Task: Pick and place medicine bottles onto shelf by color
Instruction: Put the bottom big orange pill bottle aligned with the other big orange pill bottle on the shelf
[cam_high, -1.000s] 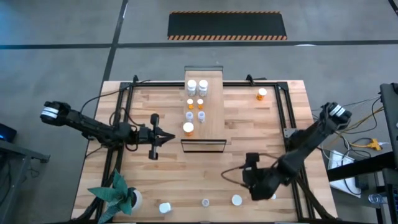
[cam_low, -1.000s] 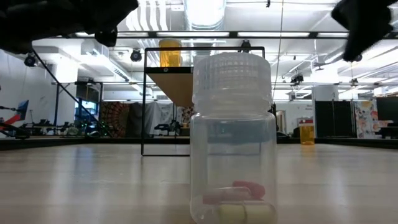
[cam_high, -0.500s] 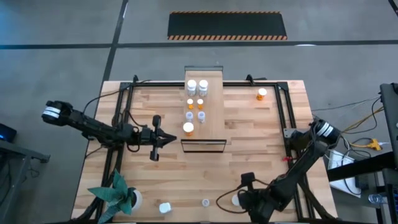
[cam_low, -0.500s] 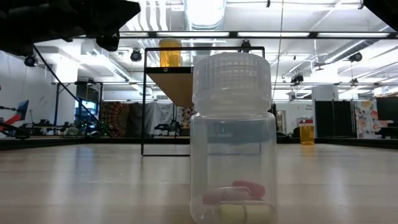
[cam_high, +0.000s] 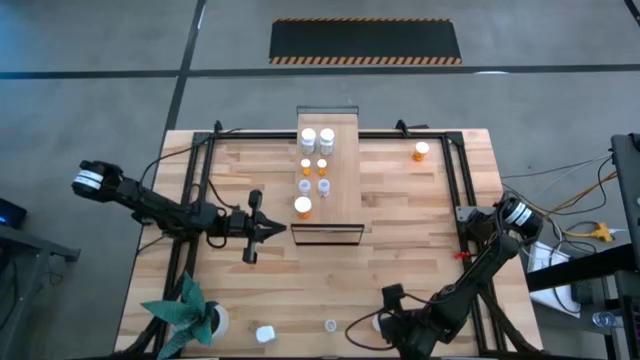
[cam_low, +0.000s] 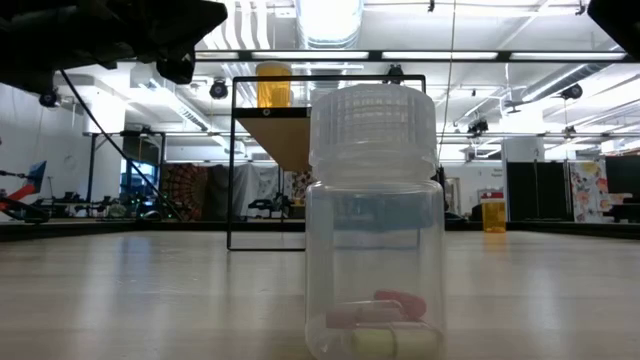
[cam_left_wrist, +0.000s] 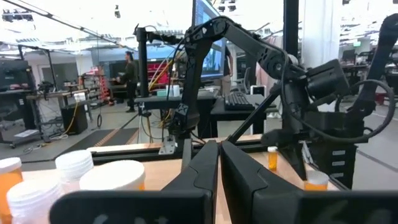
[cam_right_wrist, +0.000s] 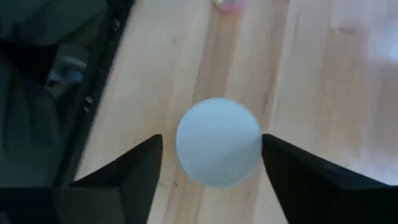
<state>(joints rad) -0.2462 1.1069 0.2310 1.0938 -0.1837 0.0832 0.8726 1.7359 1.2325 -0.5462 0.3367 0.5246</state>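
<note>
A bottle with a white cap (cam_right_wrist: 219, 149) stands near the table's front edge. My right gripper (cam_right_wrist: 211, 142) hangs over it, slanting down, open, one finger on each side of the cap; in the high view it (cam_high: 383, 321) covers most of the bottle. My left gripper (cam_high: 276, 230) is shut on nothing and points at the near end of the shelf (cam_high: 340, 190), level above the table. The shelf carries several medicine bottles (cam_high: 303, 207), white-capped, some orange. A clear bottle (cam_low: 375, 220) with pills in it and a white bottle (cam_high: 265, 333) stand on the table at the front. My right gripper stands astride the bottle's white cap from above. One fingertip (cam_right_wrist: 268, 144) lies right at the cap's rim (cam_right_wrist: 256, 144) in the wrist view, and I cannot tell whether it touches. The other fingertip stands a little apart. The bottle stands upright on the table.
An orange bottle (cam_high: 421, 151) stands alone at the table's far right. A potted plant (cam_high: 195, 315) sits at the near left corner. Dark frame rails (cam_high: 465, 190) and cables run along both sides of the table.
My right gripper has gone toward the table's near edge and a little left, and down, from beside the white-capped bottle to right over it. The bottles have stayed where they were.
</note>
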